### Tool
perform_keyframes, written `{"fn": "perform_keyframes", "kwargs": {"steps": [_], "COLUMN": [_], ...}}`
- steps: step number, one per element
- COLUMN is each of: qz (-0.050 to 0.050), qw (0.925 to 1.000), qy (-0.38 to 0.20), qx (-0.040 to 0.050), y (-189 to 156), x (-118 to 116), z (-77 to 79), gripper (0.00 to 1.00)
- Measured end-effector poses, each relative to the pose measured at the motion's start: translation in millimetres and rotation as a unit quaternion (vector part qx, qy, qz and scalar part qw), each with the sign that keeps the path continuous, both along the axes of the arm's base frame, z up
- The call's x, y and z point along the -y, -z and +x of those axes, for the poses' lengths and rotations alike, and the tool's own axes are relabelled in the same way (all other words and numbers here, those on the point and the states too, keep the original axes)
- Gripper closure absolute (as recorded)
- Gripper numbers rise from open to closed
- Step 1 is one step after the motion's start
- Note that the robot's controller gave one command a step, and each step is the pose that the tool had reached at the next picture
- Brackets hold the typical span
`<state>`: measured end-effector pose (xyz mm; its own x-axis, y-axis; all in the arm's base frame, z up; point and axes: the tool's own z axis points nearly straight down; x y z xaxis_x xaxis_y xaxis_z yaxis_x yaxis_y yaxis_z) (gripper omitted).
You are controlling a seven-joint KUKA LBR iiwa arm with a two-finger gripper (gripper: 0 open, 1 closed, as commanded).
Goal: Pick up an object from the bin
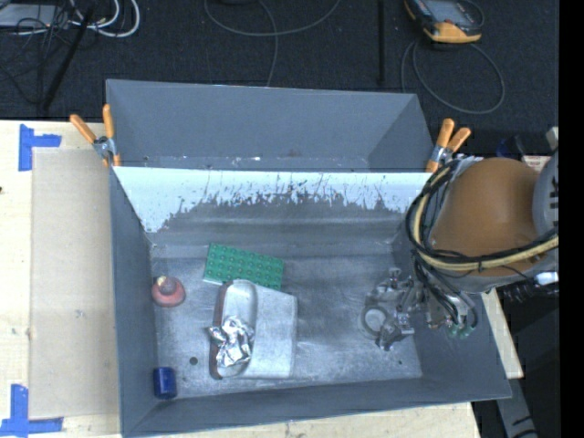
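So the arm is hanging in from the right with that big brown cover [484, 213] on its wrist and a loop of black and yellow cables [420, 235] wrapping round it. The gripper [387, 322] is sitting low over the right part of the bin [274, 135], over what's looking like bare grey floor. It's all tangled metal bits down there, so I honestly can't tell if the hand is spread or pressed together, or whether it's pinching anything.

All the loose stuff is lying over on the left half, well apart from the gripper, with open floor in between and nothing getting in the way. Nearest is a silver-grey metal pan-like thing lying flat near the middle. A shiny silver thing [234, 331] is resting along its left edge, smooth and rounded at the top and crumpled like foil at the bottom. Just above them a flat green studded plate [244, 267] is lying at a slight tilt, its lower edge close to the pan-like thing. Further left a small pink round knob [168, 291] is sitting by itself, and a little blue cylinder [164, 381] is lying down in the front left corner by the wall.

If it's going for one of these, I can't say which
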<state>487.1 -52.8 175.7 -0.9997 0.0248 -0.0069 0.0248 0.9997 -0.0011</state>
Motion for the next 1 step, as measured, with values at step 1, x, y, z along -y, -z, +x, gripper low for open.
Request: {"fn": "perform_keyframes", "kwargs": {"steps": [1], "qz": [0.001], "qw": [1.0000], "qy": [0.009], "qx": [-0.0007], "y": [-52.9], "x": [2.0], "z": [5.4], "gripper": [1.00]}}
